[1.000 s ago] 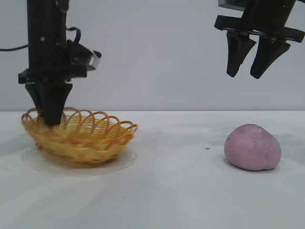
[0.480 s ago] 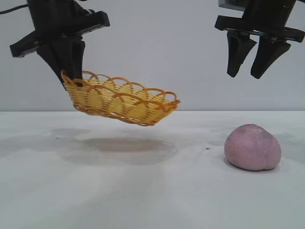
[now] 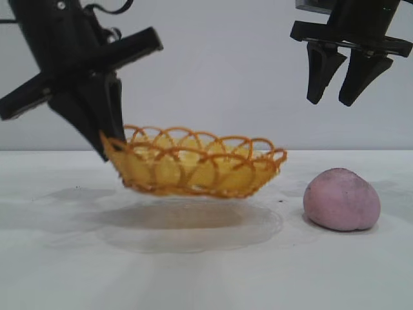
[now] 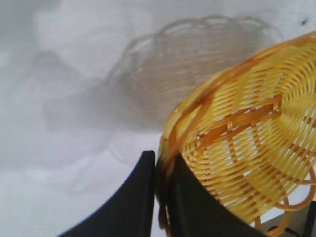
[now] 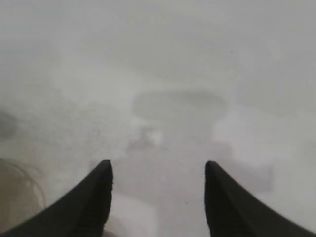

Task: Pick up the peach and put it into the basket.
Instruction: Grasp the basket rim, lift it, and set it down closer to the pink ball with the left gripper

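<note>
White table (image 3: 206,271) below; our left gripper (image 3: 108,143), clamped on the basket (image 3: 200,169) rim, has swung it beside the peach (image 3: 342,199); right gripper (image 3: 341,81) hangs open, empty.

I see soft, even overhead light; the basket (image 3: 197,165) casts a diffuse shadow at centre frame; the right wrist view is hazy.

We count one yellow wicker basket (image 3: 197,169) with an orange looped rim, one pink-mauve peach (image 3: 341,199), one white table (image 3: 206,271), and two black grippers, a left gripper (image 3: 106,139) and a right gripper (image 3: 337,100).
</note>
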Tool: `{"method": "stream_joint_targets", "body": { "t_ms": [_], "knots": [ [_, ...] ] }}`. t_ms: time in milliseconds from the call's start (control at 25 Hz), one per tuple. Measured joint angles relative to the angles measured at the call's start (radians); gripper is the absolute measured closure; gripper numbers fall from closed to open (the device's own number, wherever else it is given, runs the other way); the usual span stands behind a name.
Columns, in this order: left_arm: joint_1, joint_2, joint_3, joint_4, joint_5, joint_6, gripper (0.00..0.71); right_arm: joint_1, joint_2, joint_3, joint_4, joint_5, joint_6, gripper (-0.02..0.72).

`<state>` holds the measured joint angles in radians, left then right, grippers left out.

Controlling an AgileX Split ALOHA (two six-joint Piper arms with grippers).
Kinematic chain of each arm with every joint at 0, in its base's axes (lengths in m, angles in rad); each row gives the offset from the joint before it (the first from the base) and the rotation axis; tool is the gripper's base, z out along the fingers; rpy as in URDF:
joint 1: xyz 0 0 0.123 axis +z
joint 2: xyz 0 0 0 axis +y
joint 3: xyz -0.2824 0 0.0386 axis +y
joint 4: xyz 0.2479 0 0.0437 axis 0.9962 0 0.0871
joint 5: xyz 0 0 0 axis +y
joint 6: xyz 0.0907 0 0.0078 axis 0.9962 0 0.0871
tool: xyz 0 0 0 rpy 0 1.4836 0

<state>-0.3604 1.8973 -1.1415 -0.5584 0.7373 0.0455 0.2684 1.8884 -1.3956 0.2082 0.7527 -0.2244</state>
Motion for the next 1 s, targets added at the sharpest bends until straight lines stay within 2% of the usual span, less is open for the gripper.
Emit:
{"method": "stream_joint_targets", "body": {
  "t_ms": [200, 240, 320, 360, 520, 640, 760, 800, 1000],
  "knots": [
    [0.000, 0.026, 0.000, 0.000, -0.016, 0.001, 0.710, 0.000, 0.000, 0.000, 0.000, 0.000, 0.002, 0.295],
    [0.000, 0.026, 0.000, 0.000, -0.019, 0.001, 0.644, 0.000, 0.000, 0.000, 0.000, 0.000, 0.002, 0.295],
    [0.000, 0.026, 0.000, 0.000, -0.024, 0.001, 0.644, 0.000, 0.000, 0.000, 0.000, 0.000, 0.002, 0.295],
    [0.000, 0.026, 0.000, 0.000, -0.029, 0.001, 0.564, 0.000, 0.000, 0.000, 0.000, 0.000, 0.003, 0.295],
    [0.000, 0.026, 0.000, 0.000, -0.031, 0.001, 0.322, 0.000, 0.000, 0.000, 0.000, 0.000, 0.004, 0.295],
    [0.000, 0.023, 0.000, 0.027, -0.025, 0.001, 0.207, 0.000, 0.000, 0.000, 0.000, 0.000, 0.004, 0.295],
    [0.000, -0.014, 0.000, 0.102, -0.012, 0.002, 0.219, 0.000, 0.000, 0.000, 0.000, 0.000, 0.006, 0.295],
    [0.000, -0.037, 0.000, 0.129, -0.012, 0.002, 0.177, 0.000, 0.000, 0.000, 0.000, 0.000, 0.006, 0.295],
    [0.000, -0.130, 0.000, 0.347, -0.003, 0.002, 0.193, 0.000, 0.000, 0.000, 0.000, 0.000, 0.007, 0.295]
  ]
}}
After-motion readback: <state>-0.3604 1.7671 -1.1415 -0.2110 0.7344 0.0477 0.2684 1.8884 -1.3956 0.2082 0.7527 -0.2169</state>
